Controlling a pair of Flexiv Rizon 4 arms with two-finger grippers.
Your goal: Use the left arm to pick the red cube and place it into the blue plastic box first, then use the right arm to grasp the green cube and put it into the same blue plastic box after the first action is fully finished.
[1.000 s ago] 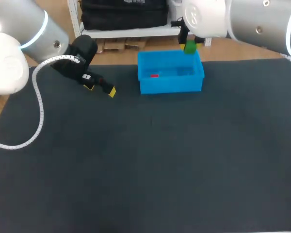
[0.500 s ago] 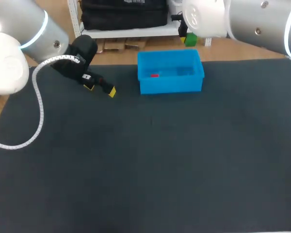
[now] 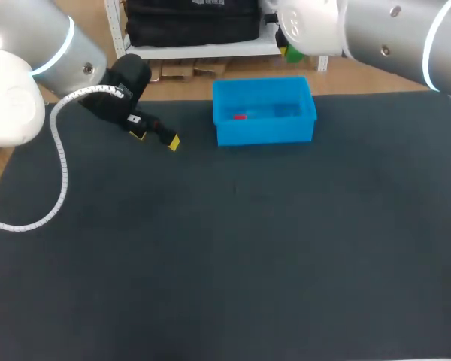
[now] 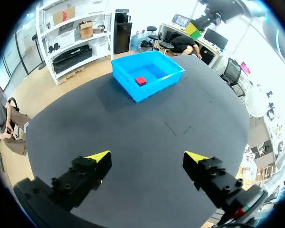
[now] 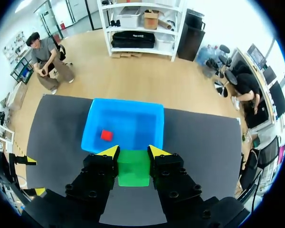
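The red cube (image 3: 239,116) lies inside the blue plastic box (image 3: 264,134) at the table's far side; it also shows in the left wrist view, red cube (image 4: 141,80) in the box (image 4: 154,88). My right gripper (image 5: 133,152) is shut on the green cube (image 5: 133,167), held high above the box (image 5: 133,108) and the red cube (image 5: 106,135). In the head view the green cube (image 3: 293,54) peeks out under the right arm, beyond the box's back right corner. My left gripper (image 3: 156,138) hangs open and empty, left of the box, high over the mat.
A dark mat (image 3: 233,248) covers the table. The left arm's white cable (image 3: 59,162) loops over the mat's left side. Wooden floor lies past the far edge behind the box.
The right arm has lifted the green cube higher, away from the box's back right corner. The left arm has not moved.
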